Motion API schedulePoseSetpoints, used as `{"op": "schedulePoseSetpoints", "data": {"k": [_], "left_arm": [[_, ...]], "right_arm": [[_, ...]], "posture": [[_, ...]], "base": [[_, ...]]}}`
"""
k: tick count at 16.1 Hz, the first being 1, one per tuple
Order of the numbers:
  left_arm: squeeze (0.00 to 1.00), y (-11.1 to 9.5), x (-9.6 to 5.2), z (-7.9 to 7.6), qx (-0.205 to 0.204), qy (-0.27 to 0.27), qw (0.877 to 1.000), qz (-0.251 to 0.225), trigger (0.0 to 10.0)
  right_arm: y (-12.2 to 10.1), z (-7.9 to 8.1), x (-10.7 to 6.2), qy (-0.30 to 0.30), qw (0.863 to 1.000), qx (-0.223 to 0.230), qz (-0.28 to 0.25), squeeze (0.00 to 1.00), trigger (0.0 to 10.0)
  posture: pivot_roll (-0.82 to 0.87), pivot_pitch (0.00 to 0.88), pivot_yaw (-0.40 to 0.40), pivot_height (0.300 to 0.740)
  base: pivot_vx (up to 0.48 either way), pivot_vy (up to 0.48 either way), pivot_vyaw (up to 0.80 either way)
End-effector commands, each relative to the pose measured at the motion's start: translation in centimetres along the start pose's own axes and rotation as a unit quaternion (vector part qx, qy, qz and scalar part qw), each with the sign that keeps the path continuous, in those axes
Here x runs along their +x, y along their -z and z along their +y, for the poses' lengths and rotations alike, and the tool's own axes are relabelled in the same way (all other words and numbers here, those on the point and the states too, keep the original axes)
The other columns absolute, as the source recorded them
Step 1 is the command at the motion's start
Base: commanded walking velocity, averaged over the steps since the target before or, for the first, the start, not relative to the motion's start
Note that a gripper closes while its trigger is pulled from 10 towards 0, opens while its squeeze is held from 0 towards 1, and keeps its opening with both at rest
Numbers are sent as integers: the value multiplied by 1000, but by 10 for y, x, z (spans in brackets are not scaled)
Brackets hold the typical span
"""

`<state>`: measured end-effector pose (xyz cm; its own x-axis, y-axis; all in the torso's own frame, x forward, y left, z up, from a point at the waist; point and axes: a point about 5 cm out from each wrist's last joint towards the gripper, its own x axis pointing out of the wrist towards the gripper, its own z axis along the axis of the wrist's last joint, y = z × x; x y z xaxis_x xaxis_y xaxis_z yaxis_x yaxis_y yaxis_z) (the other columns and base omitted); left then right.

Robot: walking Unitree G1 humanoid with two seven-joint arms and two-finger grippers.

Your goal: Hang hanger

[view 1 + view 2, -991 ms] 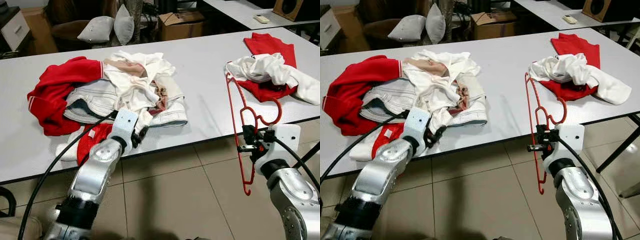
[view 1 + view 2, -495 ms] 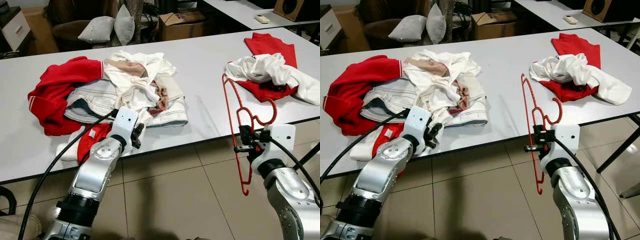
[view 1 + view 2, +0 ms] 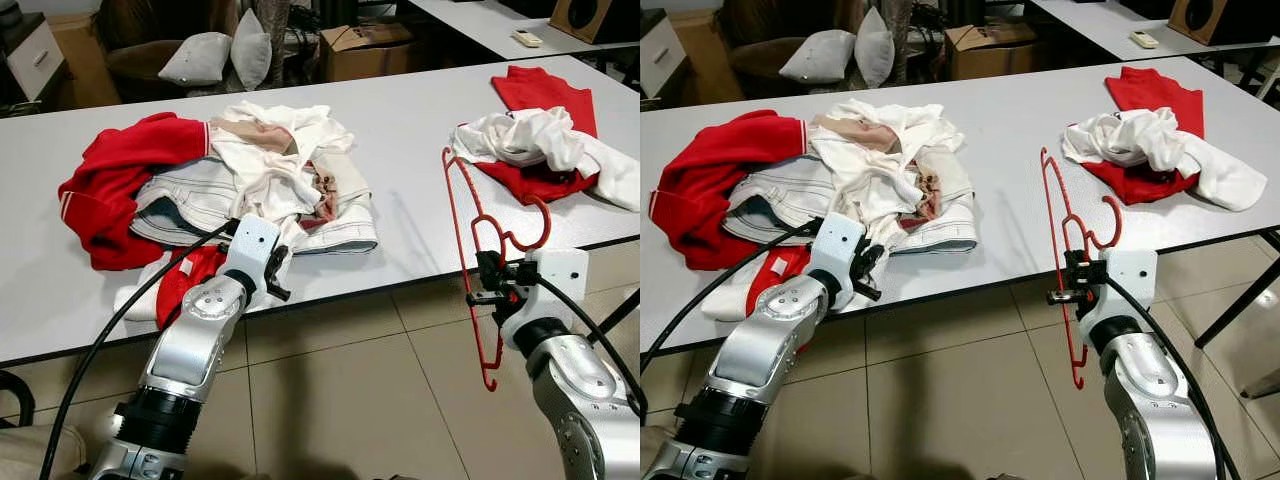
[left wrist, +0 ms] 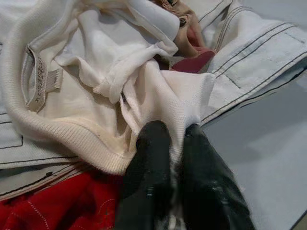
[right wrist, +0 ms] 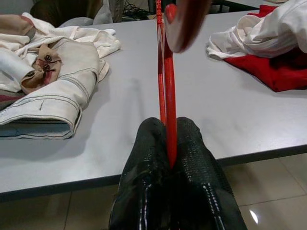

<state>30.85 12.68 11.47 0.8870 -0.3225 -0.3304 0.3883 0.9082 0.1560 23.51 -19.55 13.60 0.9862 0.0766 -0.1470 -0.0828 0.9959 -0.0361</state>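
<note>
White counter (image 3: 420,100) spans the view, tiled floor in front, cushions and a cardboard box (image 3: 365,45) behind. Big laundry heap (image 3: 215,195) sits left of centre: red top, pale denim, white knit garment (image 4: 96,96) on top. Smaller heap (image 3: 545,145) of white and red at the far right.

Red hanger (image 3: 480,260) is off the counter, held roughly upright in front of its near edge, hook end curling near the right heap's side, lower tip hanging over the floor. I've got the right gripper (image 3: 484,287) clamped on the hanger's thin bar; wrist cam shows both fingers (image 5: 148,163) closed flat against the plastic. Right forearm comes up from below, wrist level with the counter edge.

Left gripper (image 3: 272,268) is at the near edge of the big heap, fingers (image 4: 151,148) pinched on a fold of the white knit hem. Left arm reaches forward and up from my lower left, elbow low.

My read: step in hand is getting the garment onto the hanger. To do it well:
- lift the knit clear of the denim first, so it doesn't drag the pile
- find the neck opening; the ribbed collar is just beside my pinch
- keep the hanger vertical, don't twist; thin bar could slip in the grip
- feed one shoulder at a time.
</note>
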Motion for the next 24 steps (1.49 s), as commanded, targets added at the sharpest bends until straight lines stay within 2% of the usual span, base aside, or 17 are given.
{"op": "schedulePoseSetpoints", "data": {"k": [1, 4, 6, 8, 9, 10, 11, 12, 14, 16, 17, 21, 23, 24], "left_arm": [[0, -13, 2, 3, -15, 5, 1000, -27, 0], [0, -22, 6, 7, -11, 7, 999, -39, 0], [0, -54, 18, 23, -12, -6, 996, -83, 0], [0, -91, 19, 32, -1, 3, 991, -133, 0], [0, -131, 11, 34, -16, 24, 980, -197, 0], [0, -176, -3, 37, -41, 51, 959, -274, 0], [0, -203, -14, 41, -49, 66, 943, -323, 0], [0, -212, -16, 50, -37, 61, 939, -336, 0], [0, -194, -6, 54, -10, 50, 954, -296, 0], [0, -180, -5, 44, -17, 74, 957, -279, 0], [0, -176, -5, 38, -5, 89, 957, -274, 0], [0, -161, -1, 38, 9, 83, 967, -239, 0], [0, -153, 3, 40, 9, 60, 975, -213, 0], [0, -149, 9, 44, -11, 29, 980, -194, 0]], "right_arm": [[0, -1, 1, 6, 1000, -4, -3, 0, 10000], [0, -1, 1, 7, 1000, -4, -3, 0, 10000], [0, -1, 3, 5, 1000, -7, -4, 0, 10000], [-2, -1, 4, 5, 1000, -9, -8, 0, 10000], [-4, -3, 4, 9, 1000, -9, -12, 0, 10000], [-5, -5, 4, 14, 1000, -8, -15, 0, 10000], [-5, -6, 4, 17, 1000, -7, -16, 0, 10000], [-3, -6, 4, 18, 1000, -7, -15, 0, 10000], [-2, -2, 4, 18, 1000, -4, -15, 0, 10000], [-1, -2, 3, 20, 1000, -1, -14, 0, 10000], [0, -2, 3, 20, 1000, -1, -14, 0, 10000], [-2, -1, 5, 10, 1000, -5, -16, 0, 10000], [-7, 5, 4, -35, 999, -5, -28, 0, 10000], [-15, 19, -3, -123, 991, -19, -43, 0, 10000]], "posture": [[-39, 0, 39, 740], [-39, 0, 39, 740], [-34, 0, 31, 740], [-39, 0, 30, 740], [-40, 0, 33, 740], [-40, 0, 33, 740], [-34, 0, 39, 740], [-33, 0, 42, 740], [-37, 0, 53, 740], [-37, 0, 53, 740], [-35, 0, 49, 740], [-29, 0, 31, 740], [-27, 0, 27, 740], [-27, 0, 27, 740]], "base": [[0, 0, 0], [0, 0, 0], [0, 0, 0], [0, 0, 0], [0, 0, 0], [0, 0, 0], [0, 0, 0], [0, 0, 0], [0, 0, 0], [0, 0, 0], [0, 0, 0], [0, 0, 0], [0, 0, 0], [0, 0, 0]]}}
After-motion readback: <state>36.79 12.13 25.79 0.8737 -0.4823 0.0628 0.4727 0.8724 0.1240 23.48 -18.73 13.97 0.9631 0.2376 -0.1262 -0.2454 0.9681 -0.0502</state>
